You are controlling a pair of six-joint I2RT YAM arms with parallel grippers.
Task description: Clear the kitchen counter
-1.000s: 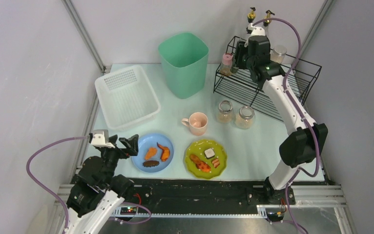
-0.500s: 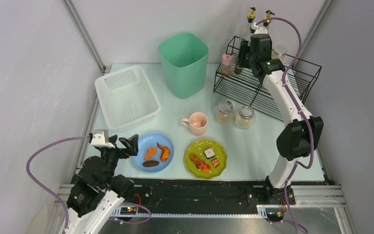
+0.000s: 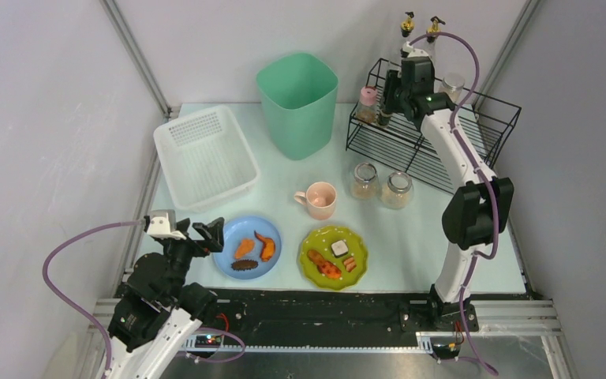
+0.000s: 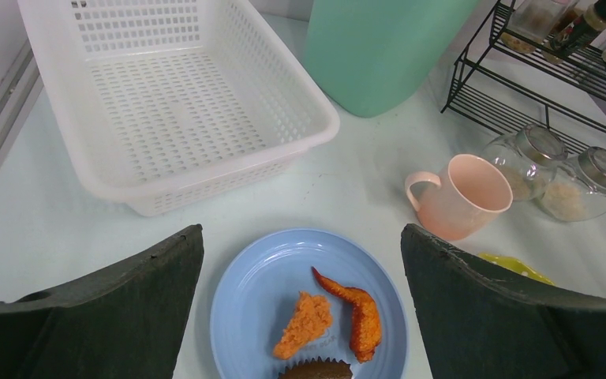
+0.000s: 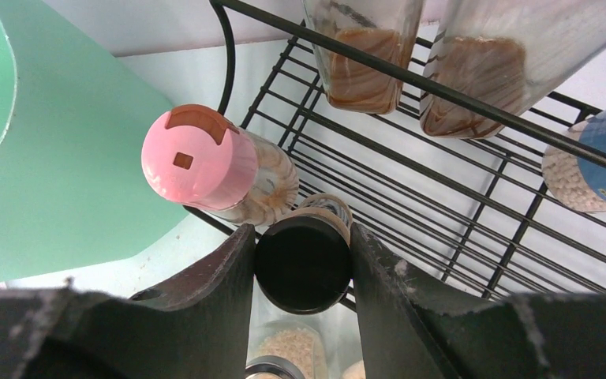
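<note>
The kitchen counter (image 3: 426,237) is a pale mint tabletop. At its back right my right gripper (image 5: 303,272) is shut on a black-lidded spice jar (image 5: 303,260), held at the front left corner of the black wire rack (image 5: 442,205). A pink-lidded jar (image 5: 201,158) stands just left of it on the rack. Near the front left, my left gripper (image 4: 301,233) hangs open and empty over a blue plate (image 4: 229,292) with fried food pieces on it.
A pink cup (image 3: 319,199) and two glass jars (image 3: 364,180) (image 3: 397,189) stand mid-counter. A green plate (image 3: 311,245) of food lies beside the blue one. A white perforated basket (image 3: 167,150) and a green bin (image 3: 298,103) sit at the back left. More jars stand on the rack.
The right arm has lowered the black-lidded jar a little over the rack's corner. The left arm has not moved.
</note>
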